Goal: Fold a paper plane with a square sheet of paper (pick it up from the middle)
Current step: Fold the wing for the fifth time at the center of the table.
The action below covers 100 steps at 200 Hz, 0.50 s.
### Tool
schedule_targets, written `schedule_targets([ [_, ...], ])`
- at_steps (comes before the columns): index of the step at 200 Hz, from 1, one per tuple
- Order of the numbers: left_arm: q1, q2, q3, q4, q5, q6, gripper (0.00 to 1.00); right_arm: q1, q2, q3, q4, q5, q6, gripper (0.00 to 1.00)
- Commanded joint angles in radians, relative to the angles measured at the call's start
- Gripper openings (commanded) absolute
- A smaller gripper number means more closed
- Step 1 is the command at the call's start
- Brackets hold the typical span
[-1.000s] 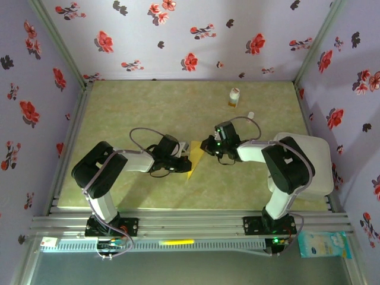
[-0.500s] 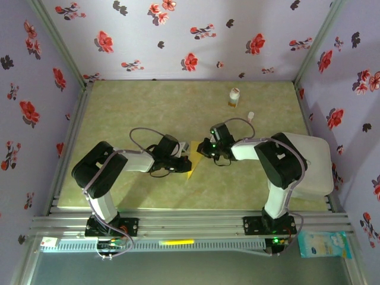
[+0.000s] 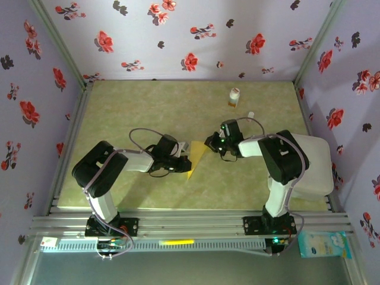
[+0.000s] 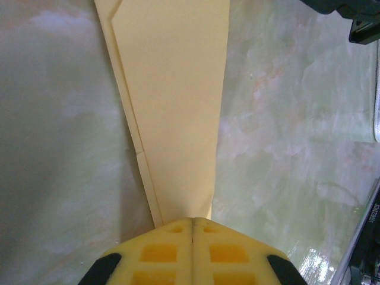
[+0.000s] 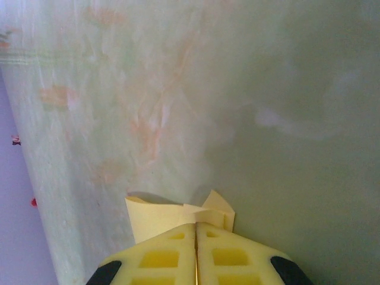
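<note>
Pinching folded paper [image 4: 172, 107], left fingers [image 4: 154, 258], right fingers [image 5: 160, 258]

Bright, even and soft from overhead in the top view, with only faint, short shadows on the tabletop [image 3: 148, 107] and slight bowing of straight lines toward the edges. From the left wrist, crisp on the folded paper [image 4: 172, 89], dim down the left side, white glare low right. From the right wrist, hazy, shaded at right.

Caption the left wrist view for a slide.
Left gripper shut on the narrow end of a folded yellow paper.
</note>
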Motion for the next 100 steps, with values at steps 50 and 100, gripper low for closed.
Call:
schedule_targets([
  [50,-0.023,0.101,-0.057,-0.13,-0.036,0.001,0.0,-0.049,-0.004,0.03,-0.08,0.114,0.013,0.08],
  [100,-0.022,0.1,-0.052,-0.13,-0.036,-0.001,0.0,-0.004,-0.124,0.062,-0.145,0.062,-0.101,0.1],
])
